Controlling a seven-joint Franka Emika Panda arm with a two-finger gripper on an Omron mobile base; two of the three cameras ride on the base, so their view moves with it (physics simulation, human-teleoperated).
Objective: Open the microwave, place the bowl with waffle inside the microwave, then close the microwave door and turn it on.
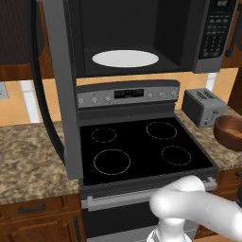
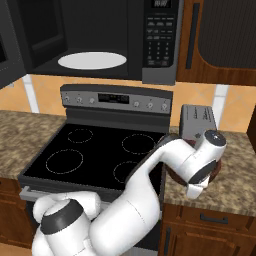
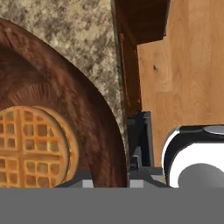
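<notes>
The microwave (image 1: 142, 33) hangs above the stove with its door (image 1: 60, 90) swung wide open to the left. Its white turntable (image 1: 125, 58) is bare. The dark brown bowl (image 1: 229, 132) sits on the counter right of the stove. In the hand view the waffle (image 3: 33, 146) lies flat inside the bowl (image 3: 83, 109). My gripper (image 3: 127, 170) is shut on the bowl's near rim, with one dark finger (image 3: 141, 140) outside the wall. In the right base view my hand (image 2: 200, 175) covers most of the bowl (image 2: 218, 169).
A grey toaster (image 1: 203, 106) stands just behind the bowl. The black stove top (image 1: 142, 146) lies under the microwave. The button panel (image 2: 160, 35) is on the microwave's right side. The counter edge (image 3: 119, 65) and wooden floor (image 3: 188, 65) lie just beyond the bowl.
</notes>
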